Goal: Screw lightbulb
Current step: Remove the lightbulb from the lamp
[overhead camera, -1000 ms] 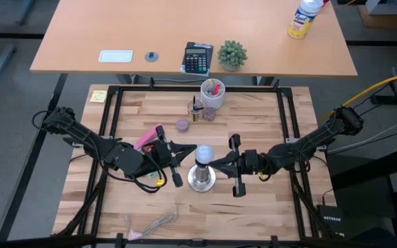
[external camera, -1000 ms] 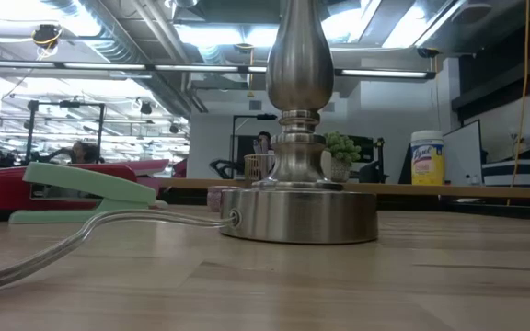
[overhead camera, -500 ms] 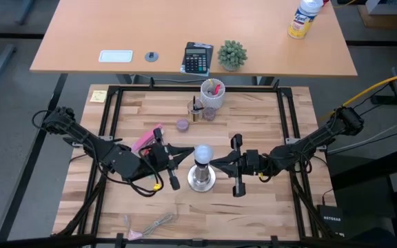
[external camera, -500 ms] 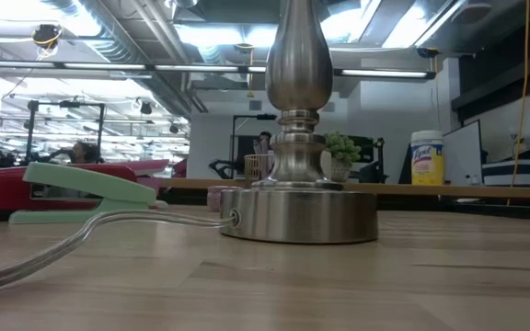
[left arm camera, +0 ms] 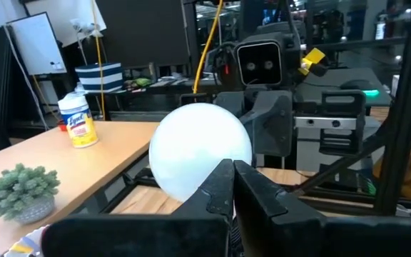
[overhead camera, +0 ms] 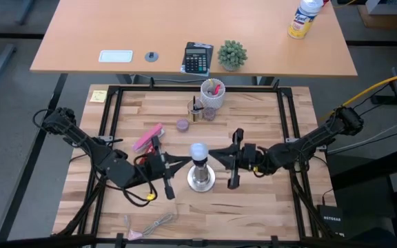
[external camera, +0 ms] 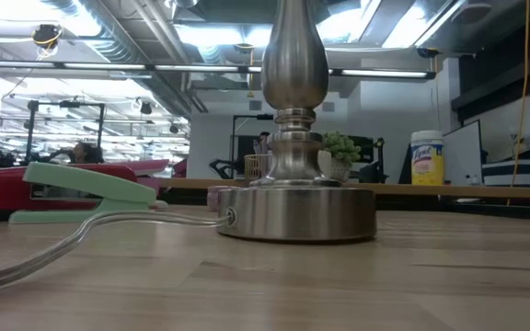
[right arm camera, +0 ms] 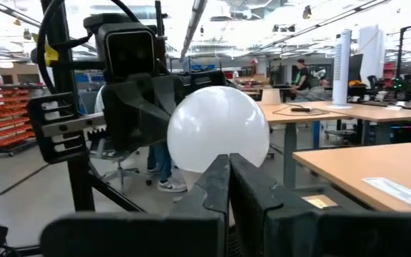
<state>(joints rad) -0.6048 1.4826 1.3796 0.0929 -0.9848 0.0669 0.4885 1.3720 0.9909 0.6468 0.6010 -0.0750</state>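
Note:
The frosted-white lightbulb stands upright on top of the silvery socket stand, whose round base rests on the wooden table. The low view shows only the stand. My left gripper is shut and reaches in level from the table's left, up against the globe. My right gripper, also shut, comes from the table's right to the globe's other side. Each wrist view shows the bulb just beyond that arm's shut fingertips, with the other arm behind it. My left gripper lays its shut fingertips against the globe's lower left side, coming level from the table's left. The fingers hide the exact spot. The bulb stays upright on the stand. My right gripper lays its shut fingertips against the globe's lower right side, from the table's right and slanting slightly upward. The fingers hide the exact spot.
A pink stapler lies left of the stand, and a green one shows in the low view beside a clear cord. A white cup with pens and small pots stand farther back. A coiled clear cord lies near the front edge.
My left gripper has swung toward the table's near edge along the globe's left side. My right gripper's tips have turned toward the far edge on the other side. The bulb and the stand's top have shifted slightly toward the table's left.

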